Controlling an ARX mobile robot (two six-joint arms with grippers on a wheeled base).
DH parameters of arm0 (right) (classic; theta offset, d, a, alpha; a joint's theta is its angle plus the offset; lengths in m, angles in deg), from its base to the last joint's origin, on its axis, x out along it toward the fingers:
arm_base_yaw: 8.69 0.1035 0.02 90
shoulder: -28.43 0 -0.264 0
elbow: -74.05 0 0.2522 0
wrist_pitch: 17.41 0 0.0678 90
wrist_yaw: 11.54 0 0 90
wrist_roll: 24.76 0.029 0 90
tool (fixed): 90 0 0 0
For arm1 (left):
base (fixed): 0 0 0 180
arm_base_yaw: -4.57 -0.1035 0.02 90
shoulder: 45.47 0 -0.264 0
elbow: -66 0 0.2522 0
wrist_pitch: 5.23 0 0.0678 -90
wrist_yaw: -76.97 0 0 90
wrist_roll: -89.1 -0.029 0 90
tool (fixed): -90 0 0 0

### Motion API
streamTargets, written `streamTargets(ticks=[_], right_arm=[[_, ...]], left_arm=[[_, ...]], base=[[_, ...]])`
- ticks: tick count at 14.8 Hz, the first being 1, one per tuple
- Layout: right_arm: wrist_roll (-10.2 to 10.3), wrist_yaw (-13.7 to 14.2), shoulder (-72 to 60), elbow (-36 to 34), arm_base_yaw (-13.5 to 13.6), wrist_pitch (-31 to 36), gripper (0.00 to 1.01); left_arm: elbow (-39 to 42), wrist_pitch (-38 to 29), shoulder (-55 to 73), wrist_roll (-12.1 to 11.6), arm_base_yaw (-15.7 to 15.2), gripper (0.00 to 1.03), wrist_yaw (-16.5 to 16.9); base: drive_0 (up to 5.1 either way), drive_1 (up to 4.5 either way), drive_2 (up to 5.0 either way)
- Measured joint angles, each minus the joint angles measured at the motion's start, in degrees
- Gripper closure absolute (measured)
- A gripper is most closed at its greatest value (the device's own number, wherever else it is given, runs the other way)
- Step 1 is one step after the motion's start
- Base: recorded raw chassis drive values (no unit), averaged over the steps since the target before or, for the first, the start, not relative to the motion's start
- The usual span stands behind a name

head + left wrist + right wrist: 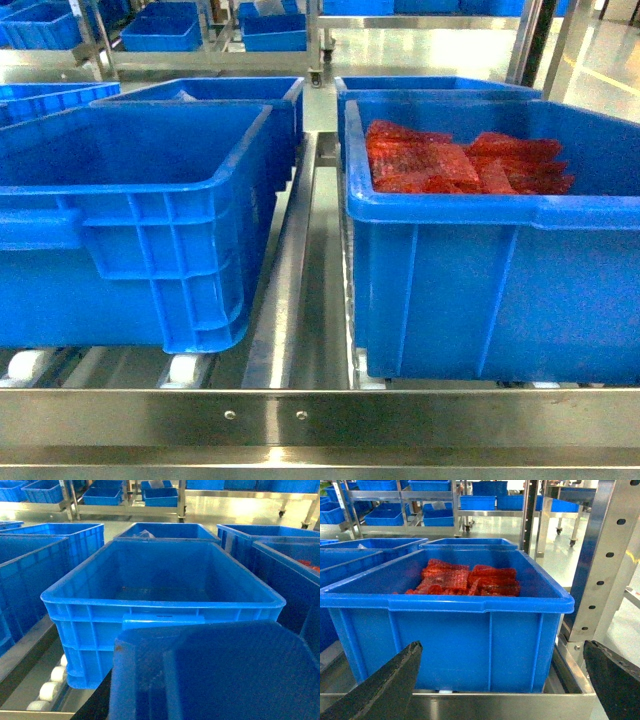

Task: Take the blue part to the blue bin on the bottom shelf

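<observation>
— How does the blue part (210, 672) look to us?
— Broad, flat, finely textured; it sits low and close in the left wrist view, before the empty blue bin (165, 605).
— Jaws?
— Left gripper: hidden, most likely holding the blue part. Right gripper (495, 680): spread wide, holding nothing.

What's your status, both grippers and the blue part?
Right gripper open, empty, facing blue plastic bin of red bagged parts. Left gripper hidden; large blue textured object fills left wrist view, possibly the part. Bottom shelf unseen.
</observation>
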Motion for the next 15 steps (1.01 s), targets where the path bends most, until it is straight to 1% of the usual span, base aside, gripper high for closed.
streamTargets(ticks=[4,15], right_arm=[[0.0,0.0,0.0,0.0,0.0,0.1,0.03],[0.0,0.0,0.0,0.0,0.0,0.1,0.03]], left_arm=[[0.0,-0.1,0.0,0.0,0.0,0.59,0.0],[0.0,-0.2,0.0,0.0,0.0,0.59,0.0]], base=[[0.0,0.0,0.0],[0.0,4.19,-4.2]])
